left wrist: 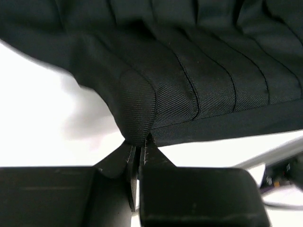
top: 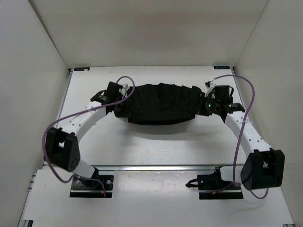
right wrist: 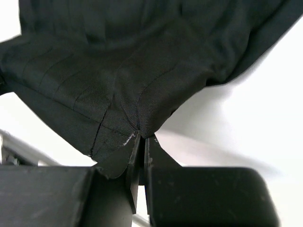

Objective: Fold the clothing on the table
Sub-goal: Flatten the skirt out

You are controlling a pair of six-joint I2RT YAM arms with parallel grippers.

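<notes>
The clothing point(top: 163, 105) is held up over the bench point(top: 156, 146), toward its far side. The left gripper point(top: 119, 109) is sitting at the garment's left end and the right gripper point(top: 206, 107) at its right end, each touching a corner of it. A rail point(top: 156, 167) is running across the bench in front of the garment.

Seen from above, the fingertips of the left end effector point(top: 119, 108) and the right end effector point(top: 204, 107) are lost against the black pleated skirt point(top: 163, 104) at its two ends, and its pleats are too faint to count. In both wrist views the skirt runs off the top edge, and the fabric pinched between the fingers is hidden. The surface point(left wrist: 42, 127) beside the skirt is blurred. A dark part point(left wrist: 284, 174) below the skirt's hem is blurred and cut off by the right edge
</notes>
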